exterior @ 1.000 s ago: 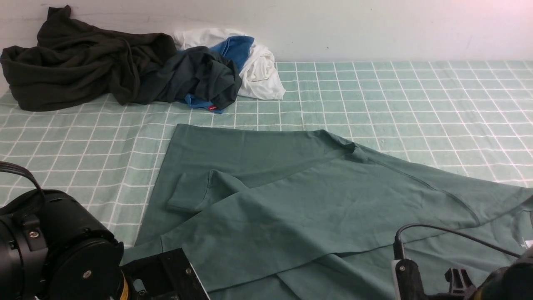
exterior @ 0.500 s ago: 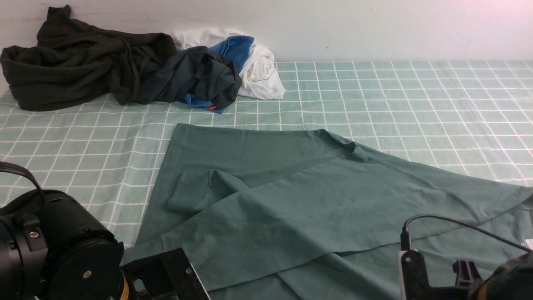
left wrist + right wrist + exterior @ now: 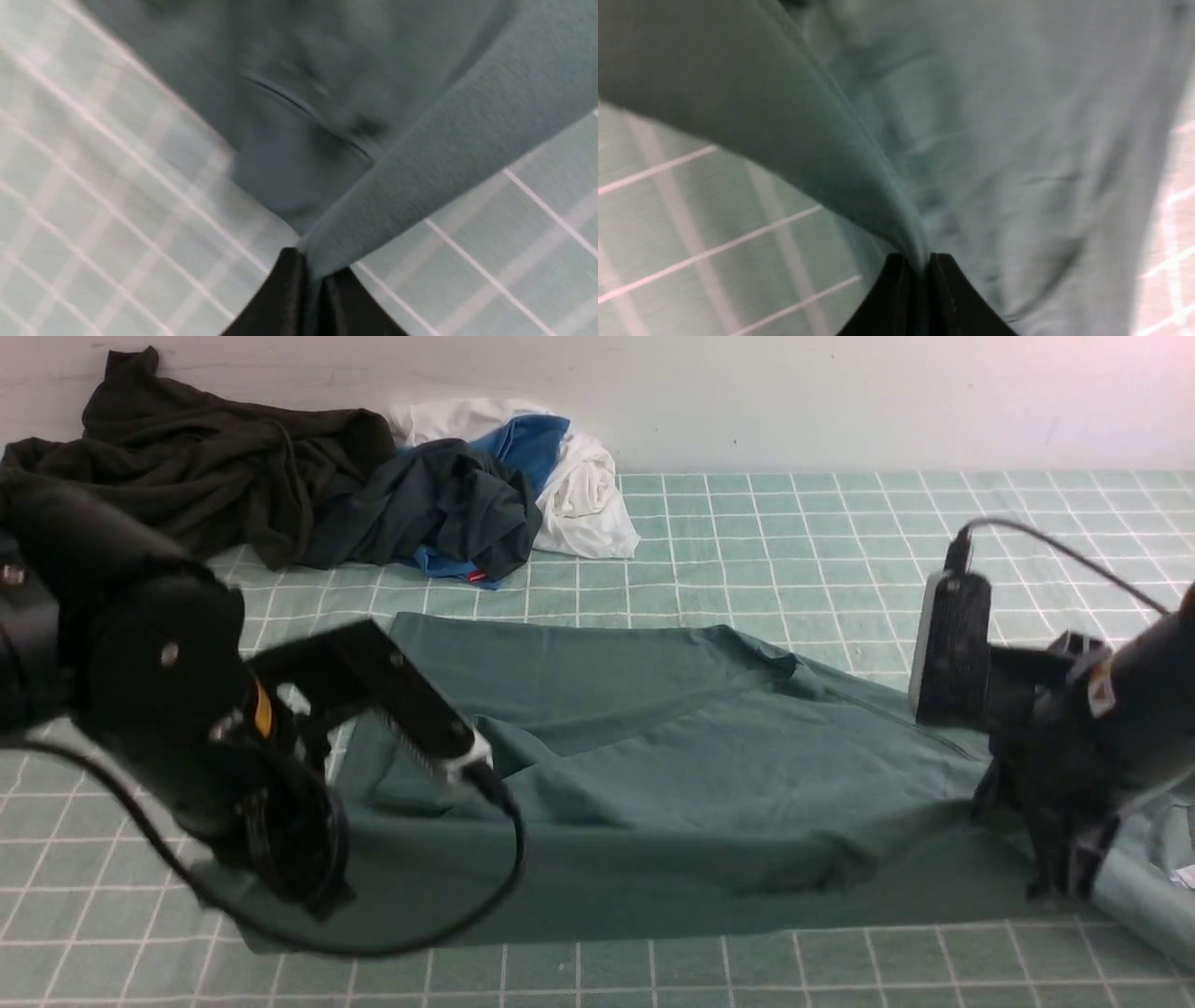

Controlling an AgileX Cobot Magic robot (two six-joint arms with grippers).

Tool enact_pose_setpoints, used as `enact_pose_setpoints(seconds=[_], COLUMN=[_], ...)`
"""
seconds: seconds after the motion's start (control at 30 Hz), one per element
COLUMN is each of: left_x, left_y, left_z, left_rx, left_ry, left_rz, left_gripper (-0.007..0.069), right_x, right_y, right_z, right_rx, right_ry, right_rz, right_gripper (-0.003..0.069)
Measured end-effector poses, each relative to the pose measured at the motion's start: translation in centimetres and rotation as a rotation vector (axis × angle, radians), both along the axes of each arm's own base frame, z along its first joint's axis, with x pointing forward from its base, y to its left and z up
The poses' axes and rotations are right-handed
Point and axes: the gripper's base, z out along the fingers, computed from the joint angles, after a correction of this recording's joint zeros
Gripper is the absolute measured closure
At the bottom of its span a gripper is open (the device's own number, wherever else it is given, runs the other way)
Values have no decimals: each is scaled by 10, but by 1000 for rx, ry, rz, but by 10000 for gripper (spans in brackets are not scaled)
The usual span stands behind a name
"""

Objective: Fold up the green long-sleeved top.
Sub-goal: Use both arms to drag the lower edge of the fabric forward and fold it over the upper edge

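Green long-sleeved top (image 3: 672, 784) lies spread on the desk (image 3: 840, 523), one sleeve (image 3: 406, 793) folded in. Left claw (image 3: 312, 280) and right claw (image 3: 919, 266) each pinch its near edge, lifted; the body fold seems barely begun, others remain.

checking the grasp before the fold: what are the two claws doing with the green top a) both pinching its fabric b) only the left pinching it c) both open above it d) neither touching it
a: wrist views show the left claw and right claw each shut on the green top
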Motion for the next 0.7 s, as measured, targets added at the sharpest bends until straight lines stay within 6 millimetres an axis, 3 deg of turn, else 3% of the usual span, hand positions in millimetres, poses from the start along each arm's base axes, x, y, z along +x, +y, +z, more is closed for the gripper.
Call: enact_pose_setpoints(seconds=[0.03, 0.1, 0.2, 0.3, 0.33, 0.37, 0.4, 0.43, 0.5, 0.53, 0.7], left_x=[5, 47, 94, 139, 144, 167, 171, 190, 201, 215, 236], left_y=[-1, 2, -1, -4, -5, -6, -7, -8, -9, -8, -6], left_z=[2, 11, 12, 6, 0, -3, -8, -15, -24, -39, -69], left_rx=[-2, -1, -1, 2, 6, 3, 7, 2, 3, 5, -1], left_ry=[-7, -46, -78, -111, -103, -129, -121, -137, -138, -135, -155], left_rz=[1, 16, 32, 56, 57, 68, 69, 79, 82, 89, 97], left_gripper=[614, 613, 608, 608, 608, 608, 608, 608, 608, 608, 596], right_x=[4, 35, 69, 103, 105, 125, 127, 144, 153, 167, 191], right_y=[0, -6, -11, -16, -17, -19, -19, -21, -21, -21, -23], right_z=[1, 6, 2, -8, -9, -18, -19, -30, -36, -49, -71], right_rx=[4, 28, 46, 55, 56, 58, 60, 69, 78, 96, 130], right_ry=[-3, -3, -3, -1, -1, -1, 0, -7, -11, -12, -35], right_rz=[2, -14, -37, -72, -74, -91, -94, -117, -135, -173, -247], right_gripper=[638, 638, 638, 638, 638, 638, 638, 638, 638, 636, 581])
